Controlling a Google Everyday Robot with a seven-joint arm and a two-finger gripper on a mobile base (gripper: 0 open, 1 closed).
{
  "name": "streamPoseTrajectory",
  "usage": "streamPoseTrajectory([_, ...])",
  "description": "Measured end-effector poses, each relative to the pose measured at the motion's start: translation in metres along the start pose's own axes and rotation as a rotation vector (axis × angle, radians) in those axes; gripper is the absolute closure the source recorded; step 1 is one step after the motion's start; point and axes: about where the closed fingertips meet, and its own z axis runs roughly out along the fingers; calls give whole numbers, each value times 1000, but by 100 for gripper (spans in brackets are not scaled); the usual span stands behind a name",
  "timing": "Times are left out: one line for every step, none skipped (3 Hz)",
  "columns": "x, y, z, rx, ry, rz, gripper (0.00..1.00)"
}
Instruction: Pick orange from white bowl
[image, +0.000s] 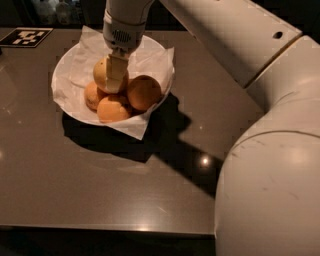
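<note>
Jaws of the gripper (115, 84) clamp the round pale orange (101, 72) in paper-lined white bowl (60, 99).

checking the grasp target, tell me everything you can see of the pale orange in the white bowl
The orange is the palest fruit here: yellow-orange, round, with a dull, smooth-looking skin. It sits in the paper-lined white bowl, behind the two smaller orange fruits and left of a deeper-orange round fruit, against them. The gripper hangs right over its front, hiding its right part.

Arm (235, 40) reaches in from the right, elbow (270, 190) close to camera. Gripper (115, 82) sits upper left, pointing straight down.
</note>
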Motion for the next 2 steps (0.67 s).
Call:
streamPoseTrajectory([-8, 9, -20, 32, -80, -46, 100])
streamPoseTrajectory([-11, 26, -42, 40, -197, -101, 100])
